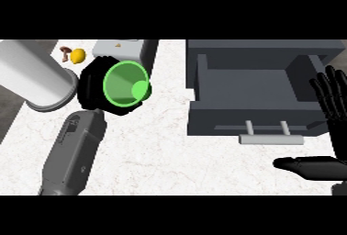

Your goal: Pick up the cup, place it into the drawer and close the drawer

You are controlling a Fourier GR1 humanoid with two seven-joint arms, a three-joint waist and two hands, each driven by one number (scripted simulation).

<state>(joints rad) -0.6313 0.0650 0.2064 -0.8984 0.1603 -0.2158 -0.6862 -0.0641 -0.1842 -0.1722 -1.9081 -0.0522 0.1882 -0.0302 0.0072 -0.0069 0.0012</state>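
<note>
While my left hand (92, 87) curls round the green cup (126, 87) at upper left, I judge the carry comes next: rightward into the open drawer (254, 92). My right hand (325, 133) rests open at right.

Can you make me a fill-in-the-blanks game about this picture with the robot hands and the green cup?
1. The left robot hand curls round the round ____ cup.
2. The dark grey box-shaped drawer stands ____, ready for the cup.
3. The pale grey bar handle is on the drawer's ____.
4. The right robot hand has its fingers ____.

Missing words: green; open; front; open
</note>
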